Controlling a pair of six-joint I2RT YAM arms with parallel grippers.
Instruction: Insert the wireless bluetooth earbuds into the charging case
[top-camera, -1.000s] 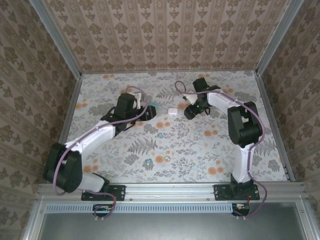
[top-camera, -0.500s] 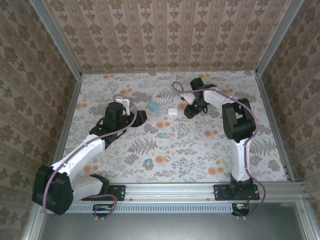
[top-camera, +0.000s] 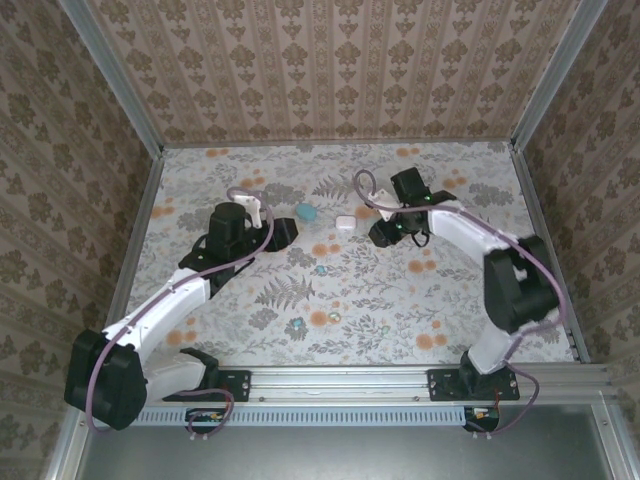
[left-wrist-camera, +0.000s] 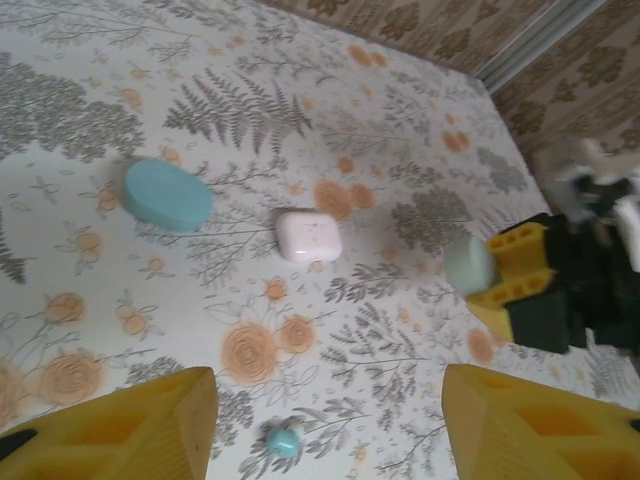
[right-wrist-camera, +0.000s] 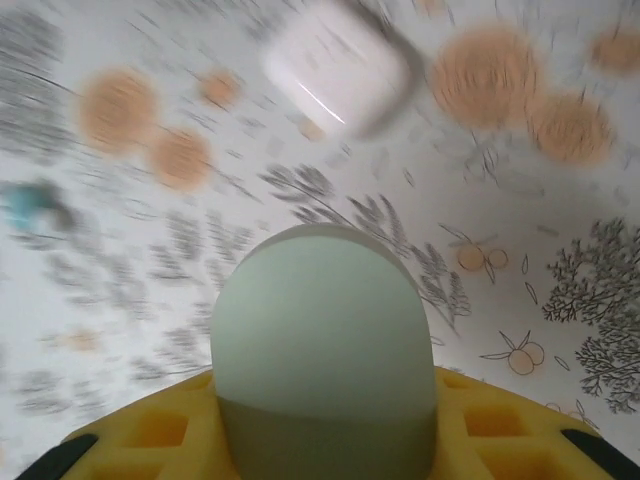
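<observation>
Closed the right gripper (top-camera: 380, 232) from wide to narrow within the last second, pinching the pale green case (right-wrist-camera: 325, 340) between its yellow pads (right-wrist-camera: 130, 435). Swung that arm's elbow outward meanwhile, smearing the right wrist view with the motion. Lifted the case clear of the table (top-camera: 400, 300).

Drew the left gripper (left-wrist-camera: 325, 405) back toward its own base, uncovering the teal case (left-wrist-camera: 167, 195) ahead of it and to its left. Left the white case (left-wrist-camera: 308, 236) straight ahead of the left tool, between the two grippers, touched by neither. Kept the left jaws well apart with nothing between them, widening only a little. Left the teal earbud (left-wrist-camera: 283, 440) lying on the cloth close under the gap between the left fingers, ungripped.

Judged from that: one case secured in the right tool, apparently with its lid closed, and no bud seated yet. Seemed best to fetch the bud with the left tool, already open and nearest to it, once the case was opened.
</observation>
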